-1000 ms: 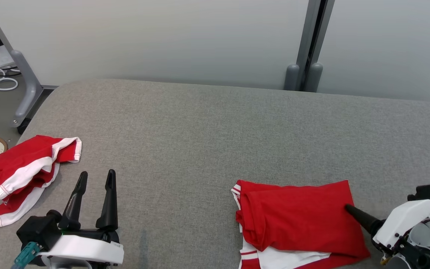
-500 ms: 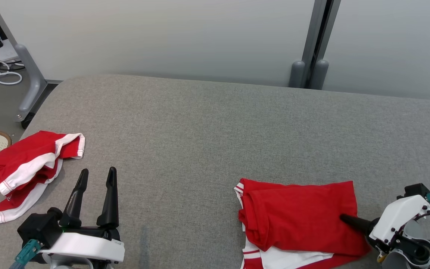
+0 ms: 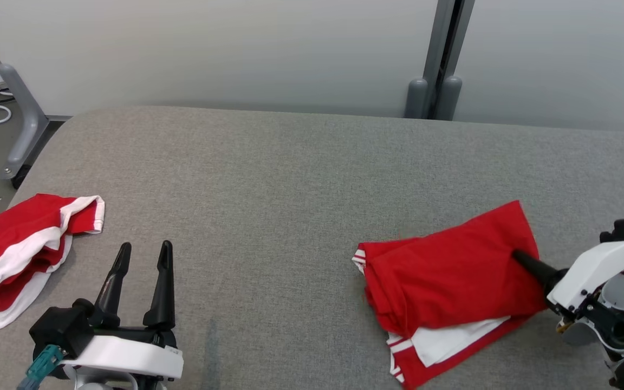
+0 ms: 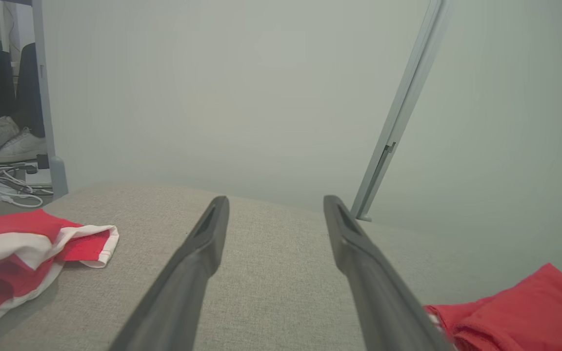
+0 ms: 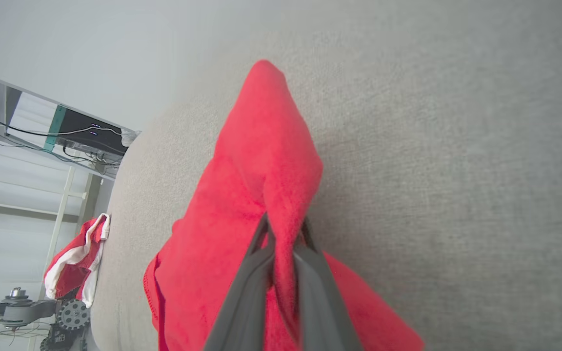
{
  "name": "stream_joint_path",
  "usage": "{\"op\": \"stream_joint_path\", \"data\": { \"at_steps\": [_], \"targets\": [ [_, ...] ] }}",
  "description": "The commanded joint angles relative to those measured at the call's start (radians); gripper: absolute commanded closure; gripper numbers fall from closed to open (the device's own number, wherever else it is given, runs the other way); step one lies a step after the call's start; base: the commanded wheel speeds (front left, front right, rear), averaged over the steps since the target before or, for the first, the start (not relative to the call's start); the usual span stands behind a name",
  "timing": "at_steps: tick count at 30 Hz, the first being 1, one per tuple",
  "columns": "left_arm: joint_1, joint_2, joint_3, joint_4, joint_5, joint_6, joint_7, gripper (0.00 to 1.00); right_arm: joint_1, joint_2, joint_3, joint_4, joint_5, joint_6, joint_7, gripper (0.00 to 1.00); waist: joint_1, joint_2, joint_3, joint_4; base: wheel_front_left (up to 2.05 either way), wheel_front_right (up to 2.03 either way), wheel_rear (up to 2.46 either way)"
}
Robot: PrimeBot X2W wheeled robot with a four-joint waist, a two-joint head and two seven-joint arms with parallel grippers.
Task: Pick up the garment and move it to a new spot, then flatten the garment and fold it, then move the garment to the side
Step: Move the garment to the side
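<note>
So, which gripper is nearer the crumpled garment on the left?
Left. The left gripper sits open beside the crumpled garment; the right gripper, far across, pinches the folded garment.

wide bare grey surface [image 3: 268, 216] in the middle, crumpled red garment [image 3: 19, 244] far left, folded garment [image 3: 447, 276] right

Two red garments [image 3: 453, 276] [image 3: 19, 233], two pincers [image 3: 145, 246] [image 3: 517, 254]

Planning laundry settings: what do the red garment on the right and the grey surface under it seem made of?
Red garment: soft matte knit, likely cotton jersey; it folds limply. Grey surface: matte woven upholstery fabric, judging by its fine flecked weave.
</note>
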Motion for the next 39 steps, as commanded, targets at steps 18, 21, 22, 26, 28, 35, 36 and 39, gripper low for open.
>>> {"op": "stream_joint_path", "data": {
  "at_steps": [18, 21, 22, 26, 28, 35, 36, 39],
  "targets": [
    [-0.170, -0.005, -0.002, -0.109, 0.088, -0.001, -0.002, 0.00, -0.355, -0.155, 0.003, 0.058, -0.015, 0.001, -0.142, 1.00, 0.0000, 0.0000, 0.276, -0.103, 0.00, 0.00, 0.00],
    [-0.202, -0.003, -0.007, -0.121, 0.096, -0.001, -0.002, 0.00, -0.418, -0.182, 0.001, 0.083, -0.026, 0.001, -0.168, 1.00, 0.0000, 0.0000, 0.327, -0.111, 0.00, 0.00, 0.00],
    [-0.212, -0.001, -0.009, -0.121, 0.097, -0.001, -0.002, 0.00, -0.438, -0.190, -0.002, 0.097, -0.033, 0.001, -0.183, 1.00, 0.0000, 0.0000, 0.339, -0.114, 0.00, 0.00, 0.00],
    [-0.242, 0.009, -0.018, -0.125, 0.099, -0.001, -0.002, 0.00, -0.513, -0.216, -0.010, 0.160, -0.056, 0.001, -0.237, 1.00, 0.0000, 0.0000, 0.391, -0.121, 0.00, 0.00, 0.00],
    [-0.255, 0.016, -0.019, -0.129, 0.098, -0.001, -0.002, 0.00, -0.548, -0.231, -0.019, 0.190, -0.061, 0.001, -0.269, 1.00, 0.0000, 0.0000, 0.413, -0.122, 0.00, 0.00, 0.00],
    [-0.279, 0.033, -0.018, -0.138, 0.098, -0.001, -0.002, 0.00, -0.647, -0.278, -0.002, 0.298, -0.103, 0.001, -0.326, 1.00, 0.0000, 0.0000, 0.476, -0.122, 0.00, 0.00, 0.00],
    [-0.282, 0.033, -0.017, -0.138, 0.097, -0.001, -0.002, 0.00, -0.660, -0.276, 0.011, 0.300, -0.116, 0.002, -0.332, 1.00, 0.0000, 0.0000, 0.481, -0.122, 0.00, 0.00, 0.00],
    [-0.290, 0.034, -0.016, -0.137, 0.095, -0.001, -0.002, 0.00, -0.686, -0.279, 0.021, 0.335, -0.126, 0.001, -0.364, 1.00, 0.0000, 0.0000, 0.488, -0.122, 0.00, 0.00, 0.00]
  ]
}}
